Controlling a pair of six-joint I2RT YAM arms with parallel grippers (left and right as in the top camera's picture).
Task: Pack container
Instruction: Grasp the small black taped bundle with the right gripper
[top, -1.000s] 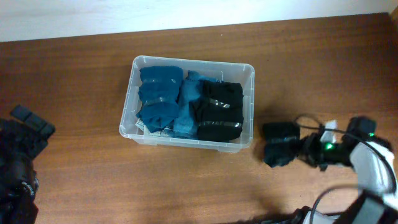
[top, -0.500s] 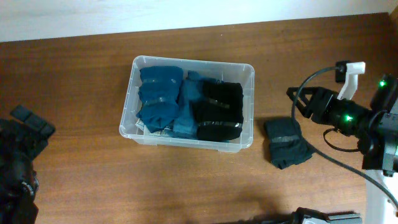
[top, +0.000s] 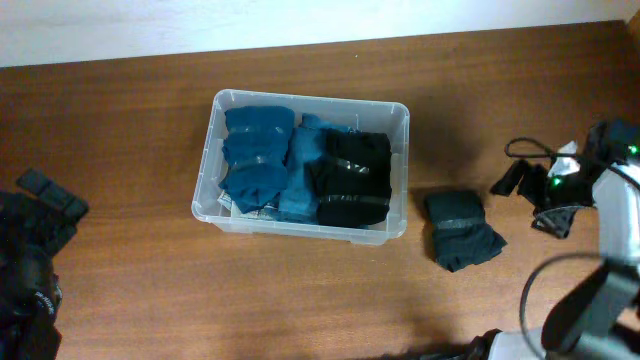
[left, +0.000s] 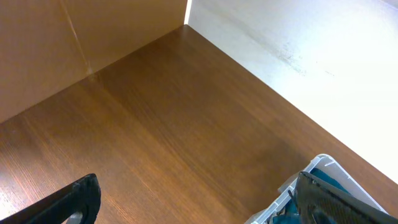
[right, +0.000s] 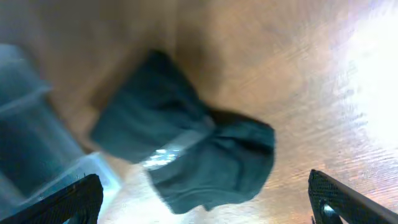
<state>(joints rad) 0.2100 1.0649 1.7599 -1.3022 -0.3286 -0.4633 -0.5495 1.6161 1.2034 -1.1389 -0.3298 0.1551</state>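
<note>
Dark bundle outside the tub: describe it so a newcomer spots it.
Find the clear container on the wooden table. Just right of it lies a dark folded bundle with a grey band. It is the only bundle outside the container; the blue bundles and black bundles sit inside.

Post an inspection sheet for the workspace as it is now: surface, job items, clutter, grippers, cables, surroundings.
Surface: brown wood-grain table, no spills visible.
Job's things: clear plastic container upright, open-topped, holding blue fabric bundles and a black fabric bundle. One loose dark fabric bundle lies on the table to the container's right, outside it.
Clutter: nothing seen.
Grippers: left gripper open, empty, well to the left of the container. Right gripper open, empty, by the loose bundle.
Cables: black cable looped at the right arm, off the table.
Surroundings: pale wall along the table's far edge.
</note>
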